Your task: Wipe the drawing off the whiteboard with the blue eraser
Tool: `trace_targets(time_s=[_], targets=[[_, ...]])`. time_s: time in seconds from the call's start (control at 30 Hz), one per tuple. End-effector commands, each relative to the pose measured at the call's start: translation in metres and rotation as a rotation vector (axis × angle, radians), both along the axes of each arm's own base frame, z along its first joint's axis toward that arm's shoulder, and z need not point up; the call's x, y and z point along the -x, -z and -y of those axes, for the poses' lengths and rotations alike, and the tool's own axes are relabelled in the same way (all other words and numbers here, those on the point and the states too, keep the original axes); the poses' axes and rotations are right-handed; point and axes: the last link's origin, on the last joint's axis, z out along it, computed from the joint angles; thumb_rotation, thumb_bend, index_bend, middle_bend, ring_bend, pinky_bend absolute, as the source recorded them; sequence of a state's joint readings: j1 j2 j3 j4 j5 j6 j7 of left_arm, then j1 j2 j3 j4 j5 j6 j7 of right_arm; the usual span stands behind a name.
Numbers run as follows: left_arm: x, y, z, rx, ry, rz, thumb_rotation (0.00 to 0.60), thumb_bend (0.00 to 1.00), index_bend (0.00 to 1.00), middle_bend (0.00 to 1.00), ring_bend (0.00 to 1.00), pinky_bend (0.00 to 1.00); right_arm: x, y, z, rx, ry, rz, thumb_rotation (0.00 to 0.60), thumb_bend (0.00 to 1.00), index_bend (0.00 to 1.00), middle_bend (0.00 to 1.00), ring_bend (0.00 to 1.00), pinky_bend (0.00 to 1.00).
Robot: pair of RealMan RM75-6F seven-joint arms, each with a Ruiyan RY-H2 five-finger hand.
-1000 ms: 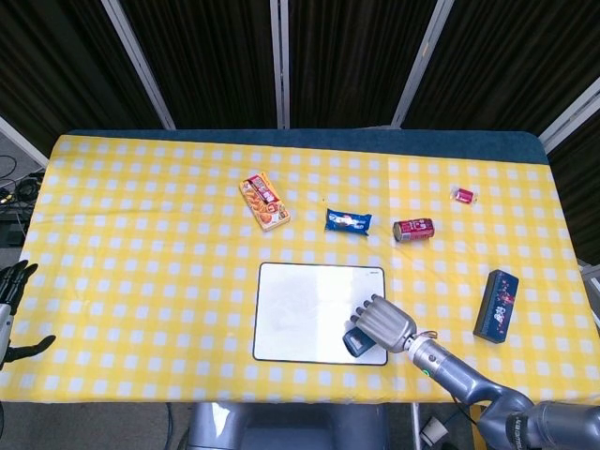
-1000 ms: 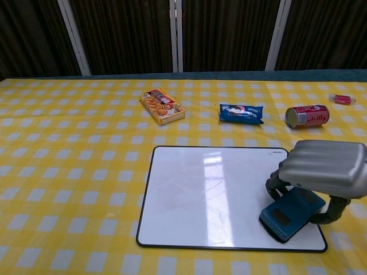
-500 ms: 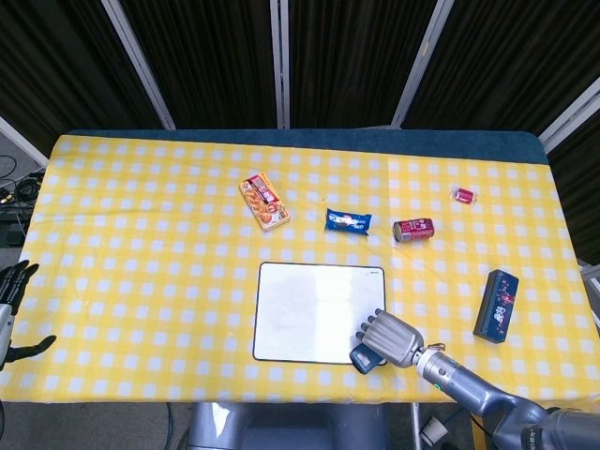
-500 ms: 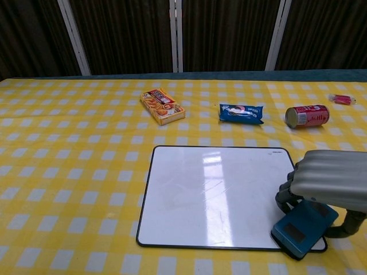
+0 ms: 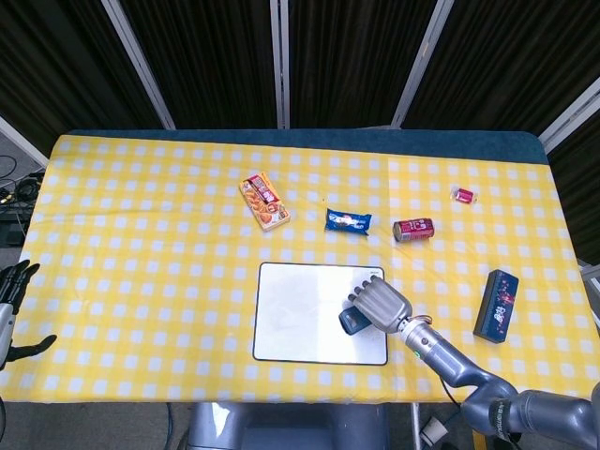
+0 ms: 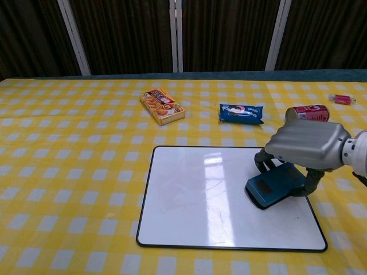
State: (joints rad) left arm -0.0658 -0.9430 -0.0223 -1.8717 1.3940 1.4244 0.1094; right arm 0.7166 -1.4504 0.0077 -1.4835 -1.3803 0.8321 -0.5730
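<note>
Right hand: our right hand (image 6: 307,146) grips the blue eraser (image 6: 275,184), fingers curled down around it, and presses it on the whiteboard (image 6: 195,200).
Left hand: our left hand (image 5: 13,309) hangs off the left edge of the table (image 5: 141,244). Its fingers are spread and it holds nothing.
Eraser spot: the eraser sits flat on the right part of the board, near the middle from top to bottom.
Drawing: we see only faint thin marks near the middle of the board. Glare hides some of it, so we cannot tell how much is left.
What could go wrong: if we push too hard sideways, the board may slide on the cloth, as nothing holds it down. If we tip the eraser, only its edge rubs and marks stay. A wide swing could bump the red can (image 6: 307,114) just behind our hand.
What changed: half a second ago the eraser was at the board's near right corner, partly off the edge. Now it is further up and to the left, fully on the board.
</note>
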Motion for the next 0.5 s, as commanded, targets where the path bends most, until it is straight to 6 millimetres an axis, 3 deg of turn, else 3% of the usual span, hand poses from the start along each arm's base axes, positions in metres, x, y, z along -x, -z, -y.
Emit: trace_targets(time_s=[0.03, 0.17, 0.5], targets=[[0.0, -0.001, 0.0, -0.002, -0.001, 0.0, 0.6, 0.0, 0.0, 0.0, 0.0, 0.0, -0.01, 0.005, 0.009, 0.027, 0.008, 0.016, 0.6, 0.57, 0.54, 0.55, 0.46, 0.48], [0.001, -0.002, 0.001, -0.004, -0.002, 0.002, 0.6, 0.0, 0.0, 0.0, 0.0, 0.0, -0.011, 0.007, 0.004, 0.013, 0.004, 0.009, 0.6, 0.57, 0.54, 0.55, 0.46, 0.48], [-0.001, -0.002, 0.002, -0.006, 0.005, 0.009, 0.6, 0.0, 0.0, 0.0, 0.0, 0.0, 0.001, 0.004, -0.04, -0.103, -0.031, -0.032, 0.6, 0.57, 0.54, 0.55, 0.46, 0.48]])
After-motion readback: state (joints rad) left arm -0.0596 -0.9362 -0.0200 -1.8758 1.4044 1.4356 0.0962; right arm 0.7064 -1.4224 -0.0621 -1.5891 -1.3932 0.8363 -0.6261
